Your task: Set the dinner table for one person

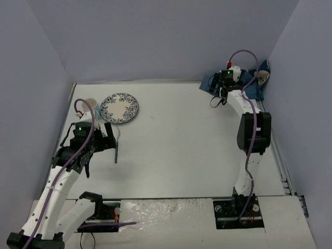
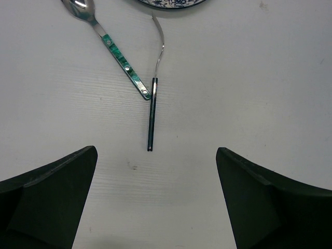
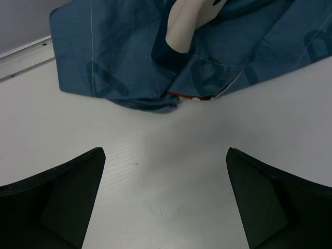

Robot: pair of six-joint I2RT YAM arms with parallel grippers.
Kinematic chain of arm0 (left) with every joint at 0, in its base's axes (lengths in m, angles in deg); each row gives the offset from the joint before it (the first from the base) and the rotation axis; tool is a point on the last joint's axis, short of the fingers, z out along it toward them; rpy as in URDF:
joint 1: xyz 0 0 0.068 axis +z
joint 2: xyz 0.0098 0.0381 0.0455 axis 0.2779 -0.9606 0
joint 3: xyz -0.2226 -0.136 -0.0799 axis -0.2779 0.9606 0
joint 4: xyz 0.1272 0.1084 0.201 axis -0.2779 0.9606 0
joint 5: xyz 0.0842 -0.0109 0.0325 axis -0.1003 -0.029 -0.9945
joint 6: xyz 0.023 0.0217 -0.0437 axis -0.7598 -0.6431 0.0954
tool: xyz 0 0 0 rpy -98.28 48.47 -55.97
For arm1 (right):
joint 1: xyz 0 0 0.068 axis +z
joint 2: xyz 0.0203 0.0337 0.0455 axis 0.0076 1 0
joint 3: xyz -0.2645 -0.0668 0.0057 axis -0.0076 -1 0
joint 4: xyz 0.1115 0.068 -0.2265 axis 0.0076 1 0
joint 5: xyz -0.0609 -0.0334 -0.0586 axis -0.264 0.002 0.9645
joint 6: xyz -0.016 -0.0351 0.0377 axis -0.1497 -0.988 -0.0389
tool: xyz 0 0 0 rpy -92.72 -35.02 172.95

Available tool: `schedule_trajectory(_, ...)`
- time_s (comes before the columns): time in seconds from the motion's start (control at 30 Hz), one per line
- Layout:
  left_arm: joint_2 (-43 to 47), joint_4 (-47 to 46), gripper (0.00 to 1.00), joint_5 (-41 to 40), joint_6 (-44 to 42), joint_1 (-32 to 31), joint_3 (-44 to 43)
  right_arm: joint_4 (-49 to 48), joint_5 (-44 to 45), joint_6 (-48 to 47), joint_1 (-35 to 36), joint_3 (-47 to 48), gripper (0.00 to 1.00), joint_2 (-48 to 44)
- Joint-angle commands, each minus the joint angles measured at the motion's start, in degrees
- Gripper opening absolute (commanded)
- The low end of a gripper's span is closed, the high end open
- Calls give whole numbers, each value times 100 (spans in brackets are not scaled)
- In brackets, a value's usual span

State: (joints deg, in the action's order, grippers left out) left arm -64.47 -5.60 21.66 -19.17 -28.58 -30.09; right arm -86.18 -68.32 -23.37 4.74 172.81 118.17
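Observation:
The dinner table [image 1: 181, 150] is a white tabletop. On its left stand a blue-patterned plate [image 1: 119, 108] and a blue and white cup [image 1: 90, 103]. A fork [image 1: 116, 148] lies in front of the plate. My left gripper [image 1: 104, 141] hovers open over the cutlery. In the left wrist view the fork [image 2: 153, 104] and a green-handled spoon [image 2: 111, 46] lie just ahead of the gripper [image 2: 155, 207]. A crumpled blue cloth placemat [image 1: 244, 84] lies at the back right. My right gripper [image 1: 218, 92] is open just in front of the placemat [image 3: 155, 46], holding nothing.
The plate's rim [image 2: 171, 2] shows at the top of the left wrist view. Purple walls close in the back and both sides. The right arm stretches along the table's right side. The metal rim [image 3: 21, 54] runs behind the cloth.

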Motion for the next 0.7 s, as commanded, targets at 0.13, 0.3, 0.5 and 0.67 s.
schedule_trajectory(0.13,-257,-243,97,-24,92,-38,-258,-1075,177,-424,-93,1469,95,1400)
schedule_trajectory(0.3,-290,-177,97,-22,168,-38,-224,-1515,287,-526,-158,1919,92,1989)
schedule_trajectory(0.5,-263,-76,97,17,260,-38,-154,-2102,204,-408,-250,2092,89,2452)
schedule_trajectory(0.67,-193,37,97,28,326,-38,-104,-2012,42,-606,-287,2814,85,2975)
